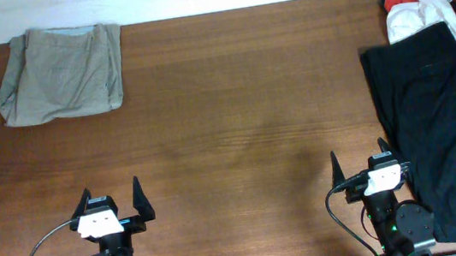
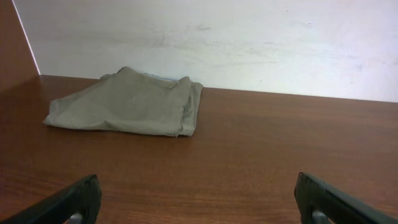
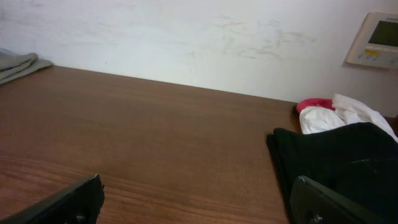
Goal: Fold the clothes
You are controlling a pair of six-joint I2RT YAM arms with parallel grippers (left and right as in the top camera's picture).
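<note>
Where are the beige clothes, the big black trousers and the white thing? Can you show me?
beige clothes (image 1: 61,74): overhead view, middle of the folded bundle.
black trousers (image 1: 437,113): overhead view, middle of the dark cloth.
white garment (image 1: 412,19): overhead view, its crumpled middle.

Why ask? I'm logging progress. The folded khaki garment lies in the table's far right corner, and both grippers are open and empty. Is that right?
Not quite. The overhead view shows the folded khaki garment in the far left corner of the table, not the right. The left gripper and right gripper are indeed open and empty.
</note>
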